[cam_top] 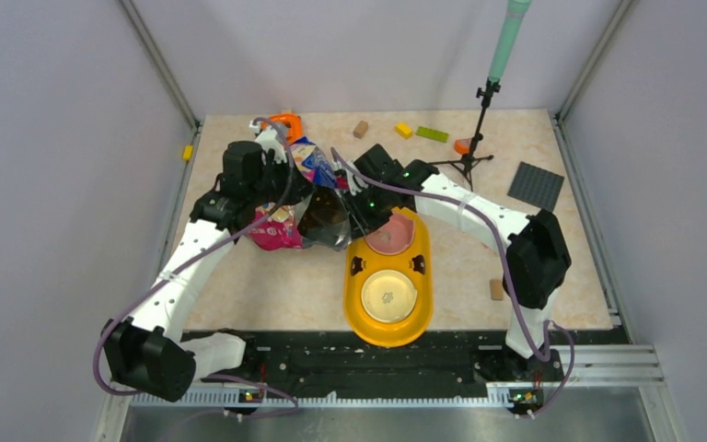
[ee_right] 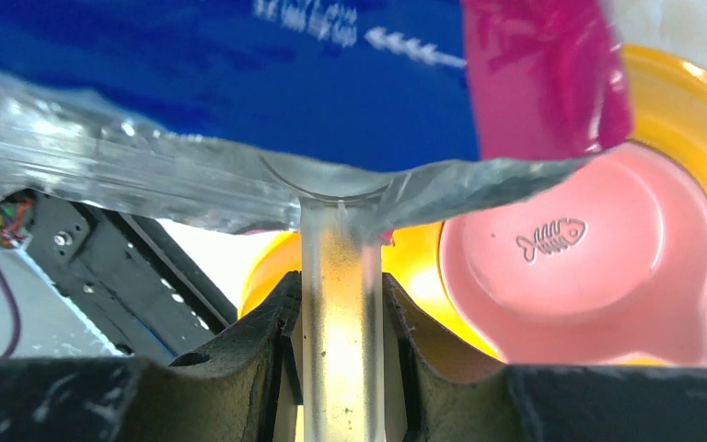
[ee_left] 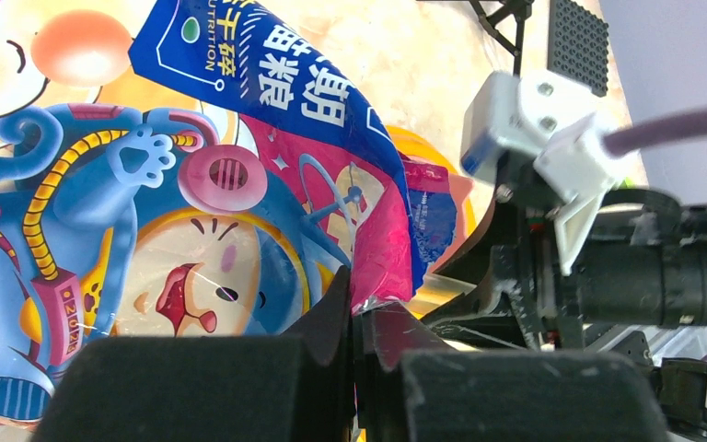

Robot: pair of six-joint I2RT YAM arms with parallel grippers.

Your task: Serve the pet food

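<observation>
The magenta-and-blue cartoon cat food bag (cam_top: 281, 226) lies left of the yellow feeder (cam_top: 423, 295), its mouth towards the pink bowl (cam_top: 391, 235). My left gripper (cam_top: 287, 184) is shut on the bag's edge; in the left wrist view the jaws (ee_left: 361, 313) pinch the magenta fold of the bag (ee_left: 193, 184). My right gripper (cam_top: 359, 207) is shut on the handle of a clear scoop (ee_right: 341, 313), whose head goes into the bag's mouth (ee_right: 239, 83) just above the pink bowl (ee_right: 589, 267). The pink bowl is empty. The kibble is hidden.
The feeder's near bowl (cam_top: 388, 295) is cream and empty. At the back lie a tan block (cam_top: 360, 129), yellow brick (cam_top: 404, 130), green brick (cam_top: 431, 134) and an orange object (cam_top: 287, 122). A tripod stand (cam_top: 479, 129), dark baseplate (cam_top: 535, 186) and another tan block (cam_top: 496, 289) are on the right.
</observation>
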